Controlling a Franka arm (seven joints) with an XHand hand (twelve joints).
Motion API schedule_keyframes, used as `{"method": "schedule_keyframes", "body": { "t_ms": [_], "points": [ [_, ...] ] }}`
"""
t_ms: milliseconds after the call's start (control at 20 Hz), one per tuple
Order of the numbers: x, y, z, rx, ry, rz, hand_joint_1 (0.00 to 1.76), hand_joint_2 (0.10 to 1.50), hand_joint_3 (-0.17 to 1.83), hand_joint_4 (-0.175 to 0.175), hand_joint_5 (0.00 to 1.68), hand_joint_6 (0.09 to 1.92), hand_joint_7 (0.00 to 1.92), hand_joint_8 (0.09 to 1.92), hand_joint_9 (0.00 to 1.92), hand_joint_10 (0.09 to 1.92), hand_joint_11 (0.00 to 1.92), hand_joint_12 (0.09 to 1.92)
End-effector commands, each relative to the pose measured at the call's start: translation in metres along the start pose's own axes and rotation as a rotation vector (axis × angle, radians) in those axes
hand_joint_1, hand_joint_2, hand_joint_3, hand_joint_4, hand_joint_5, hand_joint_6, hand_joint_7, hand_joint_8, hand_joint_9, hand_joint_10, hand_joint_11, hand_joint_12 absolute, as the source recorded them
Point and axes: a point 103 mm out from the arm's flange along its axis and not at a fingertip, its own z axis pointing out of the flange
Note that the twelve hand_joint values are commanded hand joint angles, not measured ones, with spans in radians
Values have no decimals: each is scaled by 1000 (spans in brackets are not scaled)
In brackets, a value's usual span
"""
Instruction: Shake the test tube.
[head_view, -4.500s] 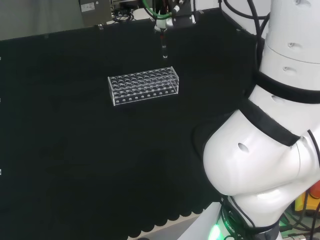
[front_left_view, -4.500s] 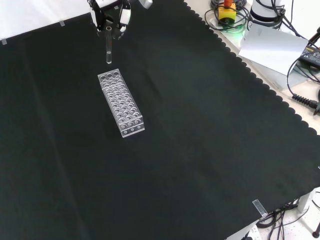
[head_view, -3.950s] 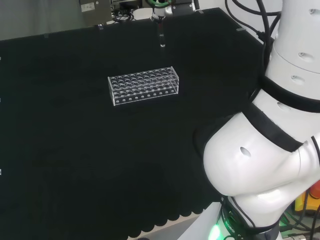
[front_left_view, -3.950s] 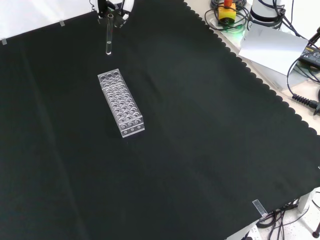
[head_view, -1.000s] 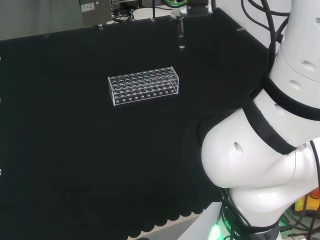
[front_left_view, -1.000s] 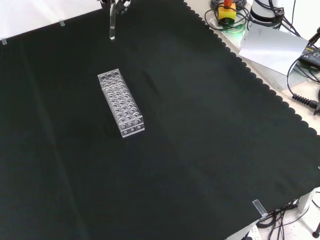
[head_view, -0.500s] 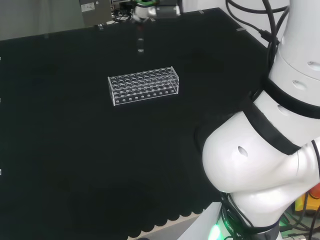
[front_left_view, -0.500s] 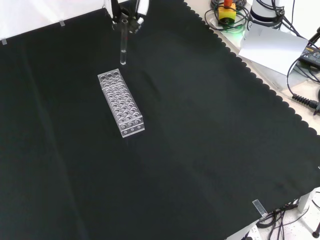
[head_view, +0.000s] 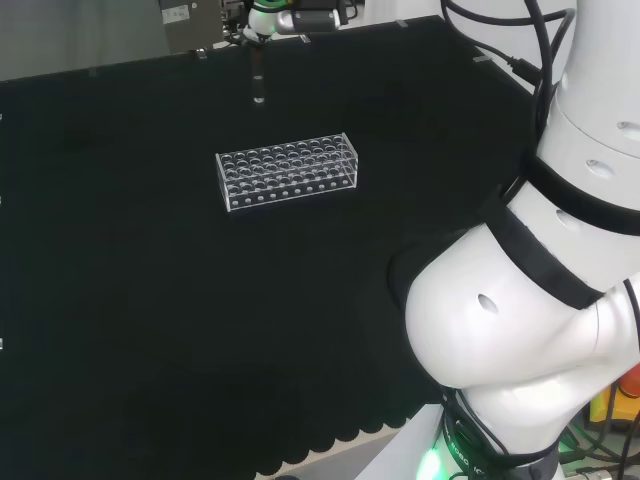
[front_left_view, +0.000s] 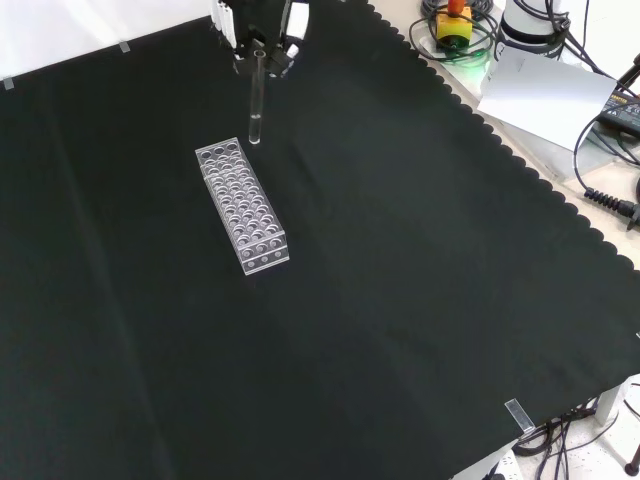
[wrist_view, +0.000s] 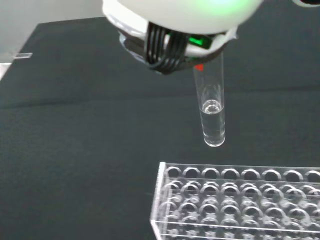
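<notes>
The test tube (front_left_view: 256, 98) hangs straight down from the hand (front_left_view: 262, 38), its long axis upright, mouth end taken in the curled fingers and rounded bottom pointing at the cloth. That is the relation everything turns on: the tube runs down and away from the fingers, so any swing of the wrist throws the free lower end about while the top stays pinched. In the front view its tip sits just off the far end of the clear rack (front_left_view: 241, 205), at about three o'clock from the rack's end row, near it but above it and not touching.

From the head view the tube (head_view: 259, 80) shows as a thin pale stroke at roughly twelve o'clock from the rack (head_view: 288, 171), well apart from it in that view, with the hand (head_view: 290, 14) at the frame's upper edge.

The wrist view is the clearest: the tube (wrist_view: 211, 107) carries a little clear liquid low down, its surface a short way above the rounded base, and the rack's (wrist_view: 240, 202) wells lie below it, all seemingly empty.

What I can't make out well is the grip itself. The hand is cut off by the frame in the two room views, and in the wrist view black cables and the white casing (wrist_view: 181, 17) cover the tube's top, so it looks like a pinch near the mouth, but just where the fingers meet the glass is hidden.
</notes>
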Motion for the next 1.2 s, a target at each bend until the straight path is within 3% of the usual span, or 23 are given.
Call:
{"method": "schedule_keyframes", "body": {
  "t_ms": [50, 400, 750, 950, 1200],
  "points": [
    [-46, -2, 4, 11, -49, 107, 1331, 699, 535, -175, 1426, 87, 1396, 669, 1603, 601, 1298, 859],
    [-137, -12, 0, 16, -111, 329, 1331, 698, 536, -175, 1426, 87, 1396, 669, 1603, 602, 1299, 859],
    [-187, -26, -9, 16, -171, 454, 1331, 698, 538, -175, 1427, 87, 1396, 670, 1602, 602, 1299, 859],
    [-195, -29, -11, 21, -174, 468, 1331, 697, 538, -175, 1427, 87, 1396, 670, 1602, 603, 1299, 860],
    [-169, -20, -3, 30, -149, 409, 1331, 697, 539, -175, 1428, 87, 1396, 670, 1602, 604, 1298, 860]
  ]
}}
